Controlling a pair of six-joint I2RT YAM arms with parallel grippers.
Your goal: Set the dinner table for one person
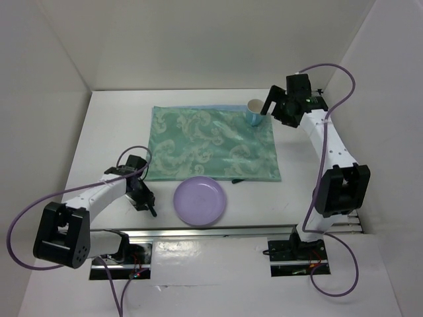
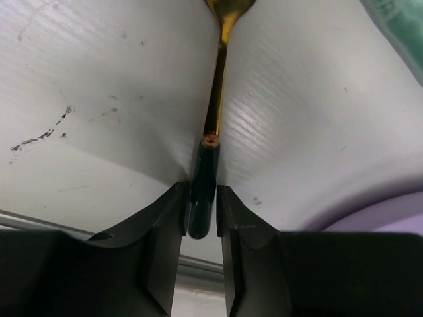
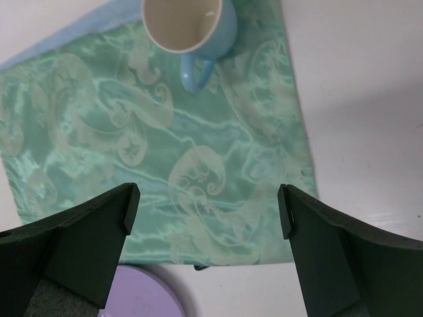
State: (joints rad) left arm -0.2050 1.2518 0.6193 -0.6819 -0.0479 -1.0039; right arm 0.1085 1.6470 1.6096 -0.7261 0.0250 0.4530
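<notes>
Top external view, your stock as it stands.

1. Bench (image 1: pixel 112 125): white, and it floors the whole walled bay. Both arm bases are fixed at its 6 o'clock edge.
2. Green patterned cloth (image 1: pixel 211 142): lies flat at the middle of the bench.
3. Blue mug (image 1: pixel 254 111): stands upright on the cloth's 1 o'clock corner. Your right wrist view shows a cream interior, empty, with the handle turned toward the camera.
4. Lilac plate (image 1: pixel 201 200): empty, on bare bench at the cloth's 6 o'clock, just beside its near edge.
5. Utensil (image 2: pixel 215 99): gold shaft and dark handle, at the plate's 9 o'clock. Its head runs out of the left wrist view. You cannot tell whether it touches the bench.
6. Left jaws: closing on the end of the utensil's dark handle.
7. Right jaws: spread wide with nothing between them, above the right half of the cloth. In the right wrist view the mug sits at their 12 o'clock.
</notes>
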